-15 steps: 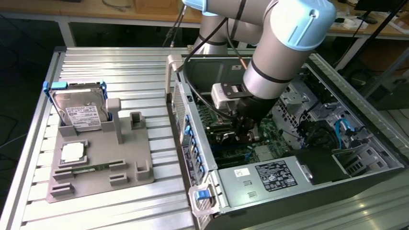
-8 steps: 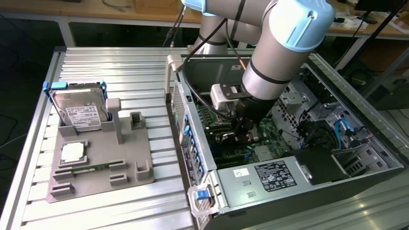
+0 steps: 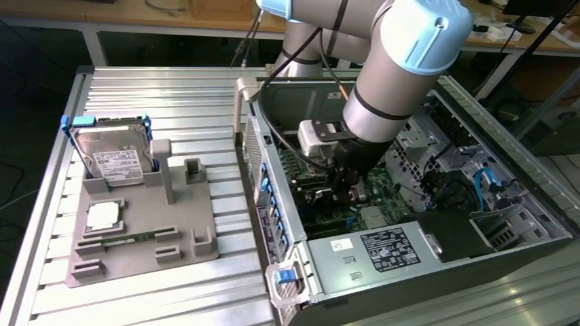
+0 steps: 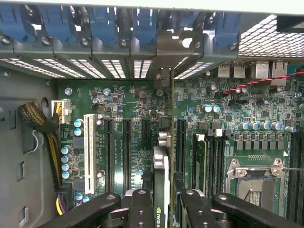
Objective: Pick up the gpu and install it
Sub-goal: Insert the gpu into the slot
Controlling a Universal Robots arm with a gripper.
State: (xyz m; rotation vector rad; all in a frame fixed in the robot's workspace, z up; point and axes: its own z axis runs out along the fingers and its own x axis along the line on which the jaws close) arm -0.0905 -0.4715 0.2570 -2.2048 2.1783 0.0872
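Observation:
The gpu [image 4: 161,173] shows edge-on as a thin dark card with a green logo, standing upright over the green motherboard [image 4: 118,104]. My gripper [image 4: 164,203] is shut on it, with a black finger [image 4: 141,209] on each side of the card. The card's far end reaches the rear slot openings [image 4: 164,76] of the case. It lines up between the black expansion slots [image 4: 127,147]; whether it sits in a slot I cannot tell. In the exterior view my gripper [image 3: 343,193] is down inside the open computer case [image 3: 272,204].
A white slot [image 4: 89,152] and yellow-black cables [image 4: 42,123] lie beside the card's line, and memory sticks [image 4: 199,161] and the CPU socket [image 4: 256,175] on the other side. Outside the case, a grey fixture [image 3: 145,238] holds a hard drive [image 3: 113,159]. A power supply [image 3: 381,248] fills the case's near end.

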